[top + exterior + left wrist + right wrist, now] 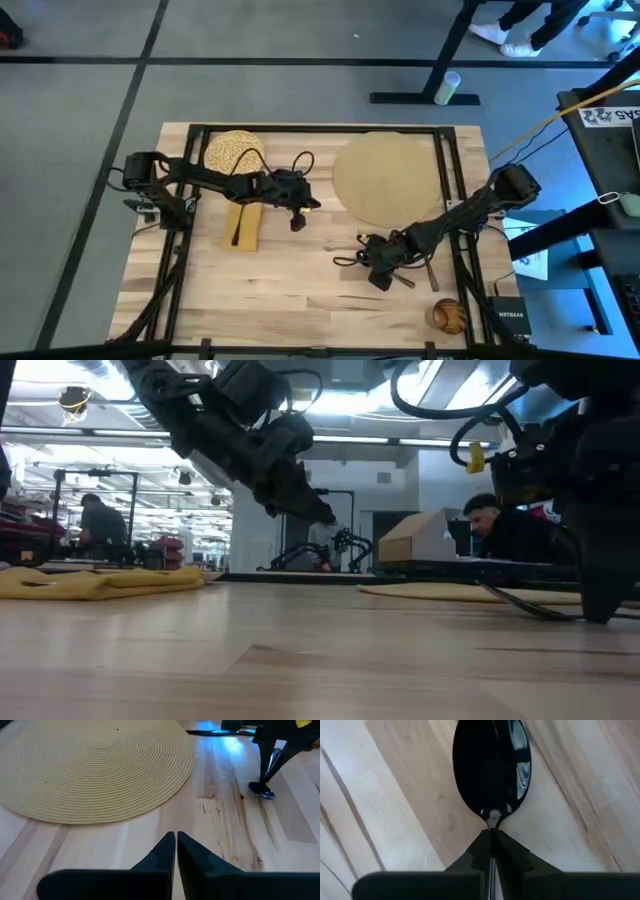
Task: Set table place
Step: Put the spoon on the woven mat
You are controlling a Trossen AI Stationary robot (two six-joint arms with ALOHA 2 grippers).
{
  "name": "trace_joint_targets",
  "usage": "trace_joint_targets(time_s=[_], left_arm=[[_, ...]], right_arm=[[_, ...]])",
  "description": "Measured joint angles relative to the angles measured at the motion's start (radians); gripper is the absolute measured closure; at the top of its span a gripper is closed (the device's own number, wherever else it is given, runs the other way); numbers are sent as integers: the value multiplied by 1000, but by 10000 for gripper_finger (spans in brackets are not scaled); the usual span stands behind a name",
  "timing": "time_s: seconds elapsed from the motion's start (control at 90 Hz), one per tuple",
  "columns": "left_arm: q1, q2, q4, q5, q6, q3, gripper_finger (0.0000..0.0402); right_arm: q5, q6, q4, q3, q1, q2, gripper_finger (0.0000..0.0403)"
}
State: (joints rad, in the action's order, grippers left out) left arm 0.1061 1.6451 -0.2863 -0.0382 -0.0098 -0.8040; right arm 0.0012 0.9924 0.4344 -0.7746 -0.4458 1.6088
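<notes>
The place, a large round tan woven mat [390, 180] [95, 765], lies flat on the table [300, 290] at the far right. A speckled plate [233, 152] lies at the far left, with a mustard napkin [245, 225] [100, 582] in front of it. My left gripper [298, 215] [176, 842] hovers shut between the napkin and the mat and holds nothing. In front of the mat, my right gripper [385, 272] [492, 837] is shut on a dark glossy spoon [492, 765] [266, 790]. My right gripper pinches the spoon's neck [492, 822], just behind the bowl, between its two fingertips. The fingers lie along the spoon, with the handle running back between them. They point steeply down, and the bowl [265, 792] sits at or just above the tabletop; I cannot tell whether it touches.
More cutlery [430, 272] lies just right of my right gripper. A round wooden bowl [447, 315] stands at the near right corner. A slim dark piece [237, 228] lies on the napkin. Black frame rails [447, 180] run along the table's sides. Bare wood shows in the near middle.
</notes>
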Motion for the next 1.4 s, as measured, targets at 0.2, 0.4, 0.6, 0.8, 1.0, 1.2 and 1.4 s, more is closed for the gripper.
trace_joint_targets(time_s=[0.2,0.4,0.6,0.8,1.0,1.2,1.4], left_arm=[[-32,0,0,-1,16,0,401],[-64,0,0,-1,26,0,402],[-95,0,1,-1,29,0,401],[-111,0,18,-1,38,0,402],[-119,0,23,-1,26,0,402],[-128,0,38,-1,18,0,402],[-128,0,40,-2,13,0,402]], right_arm=[[67,-2,136,-127,26,1,401],[144,-93,322,-267,125,1,402],[148,-243,414,-304,274,0,402],[128,-402,491,-304,434,-10,402],[148,-453,554,-256,602,-103,402],[163,-435,522,-108,759,-269,403],[164,-387,443,31,897,-436,403]])
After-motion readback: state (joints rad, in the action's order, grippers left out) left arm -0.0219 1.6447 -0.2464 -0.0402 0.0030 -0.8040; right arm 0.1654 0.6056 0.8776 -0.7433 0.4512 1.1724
